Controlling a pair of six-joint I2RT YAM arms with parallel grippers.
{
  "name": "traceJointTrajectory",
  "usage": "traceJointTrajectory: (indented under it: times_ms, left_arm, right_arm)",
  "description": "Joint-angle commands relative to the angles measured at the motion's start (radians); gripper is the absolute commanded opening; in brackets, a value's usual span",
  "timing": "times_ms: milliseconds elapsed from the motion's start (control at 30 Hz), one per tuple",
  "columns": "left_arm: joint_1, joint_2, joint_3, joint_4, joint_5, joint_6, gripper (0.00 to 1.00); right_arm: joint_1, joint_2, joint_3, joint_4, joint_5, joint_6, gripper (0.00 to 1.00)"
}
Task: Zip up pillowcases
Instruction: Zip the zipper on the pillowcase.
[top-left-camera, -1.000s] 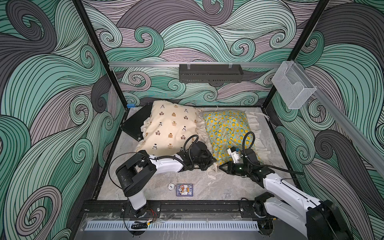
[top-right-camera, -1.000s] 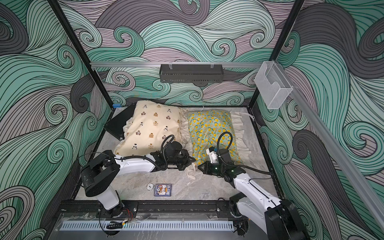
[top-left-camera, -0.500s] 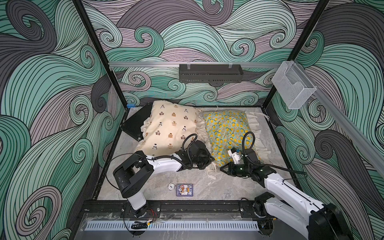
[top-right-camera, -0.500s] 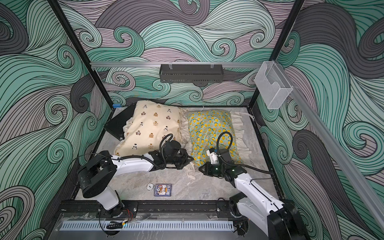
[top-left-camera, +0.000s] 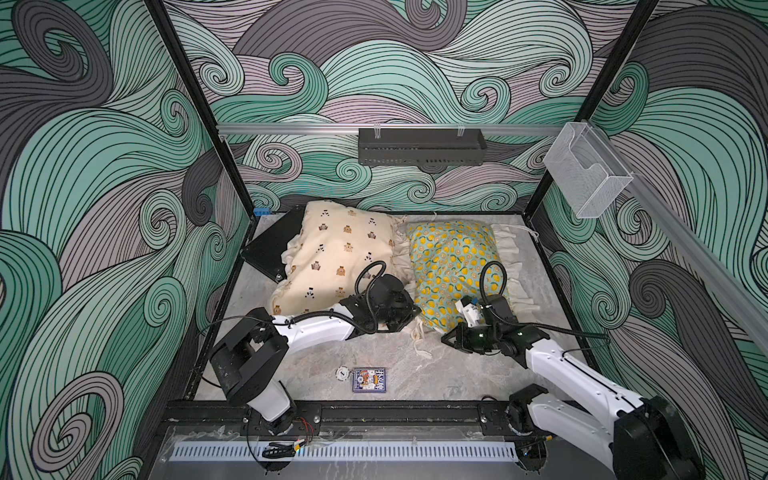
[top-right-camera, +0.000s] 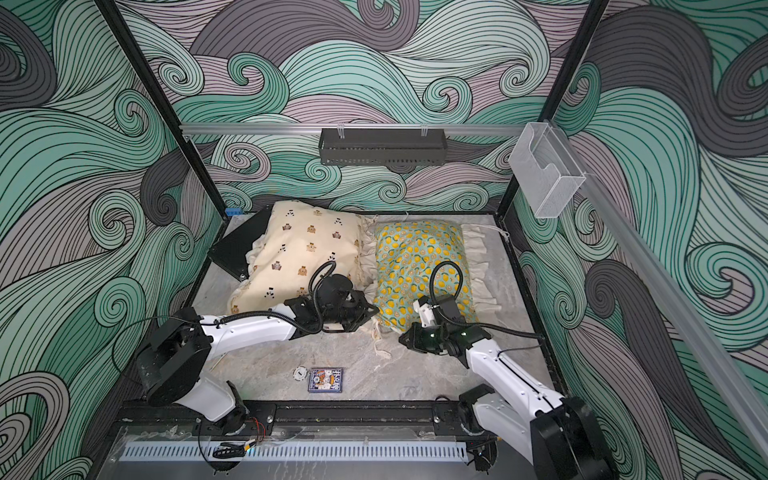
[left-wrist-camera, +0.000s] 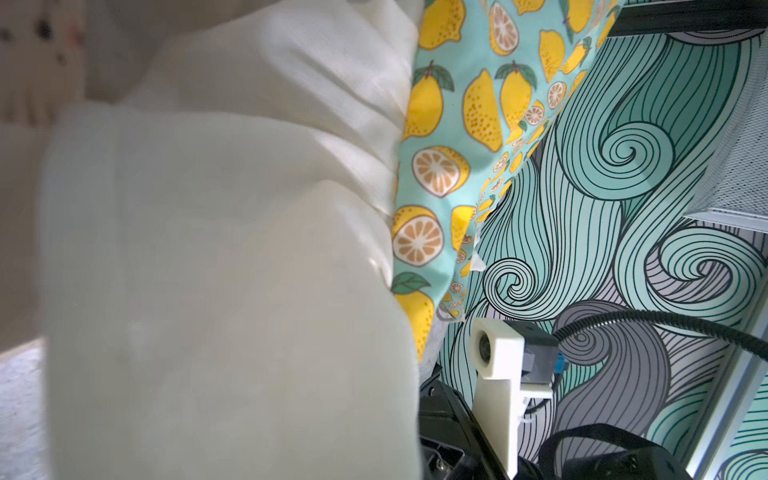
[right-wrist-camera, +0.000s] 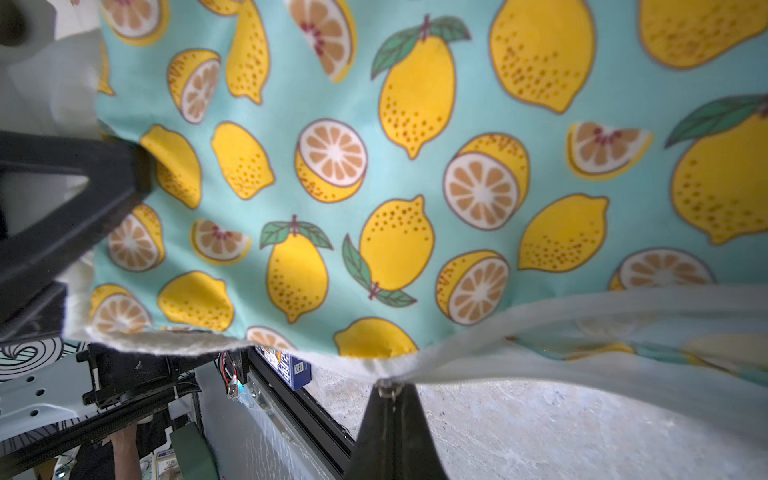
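Bear pillowcase (top-left-camera: 336, 253) lies back-left, not being worked. Left gripper (top-left-camera: 411, 320): jaws clamped on the near corner ruffle of the lemon pillowcase (top-left-camera: 449, 257), which lies centre-right, probably to anchor the seam taut. Right gripper (top-left-camera: 448, 338): jaws pinched together on the zipper pull (right-wrist-camera: 387, 390) at the near hem, placed to draw it along.

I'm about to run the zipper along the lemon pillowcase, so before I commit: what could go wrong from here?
The right gripper pinches the zipper pull only by its tips; it may slip out. The cream ruffle drapes right beside the pull and could snag. The left gripper holds the lemon pillowcase at one corner, so the fabric may bunch.
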Motion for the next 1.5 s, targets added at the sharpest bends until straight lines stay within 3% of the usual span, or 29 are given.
traceJointTrajectory:
  times_ms: [0,567,1467]
  left_arm:
    - [0.027,-0.048,0.029,-0.047,-0.035,0.051,0.00]
    - [0.149,-0.133,-0.010,-0.118,-0.021,0.142,0.00]
    - [0.281,-0.156,-0.017,-0.179,0.051,0.215,0.00]
  right_arm:
    - [0.002,0.002,0.017,-0.071,0.047,-0.011,0.00]
    - [0.004,-0.005,0.035,-0.137,0.080,0.001,0.00]
    - [0.003,0.026,0.070,-0.238,0.148,-0.014,0.00]
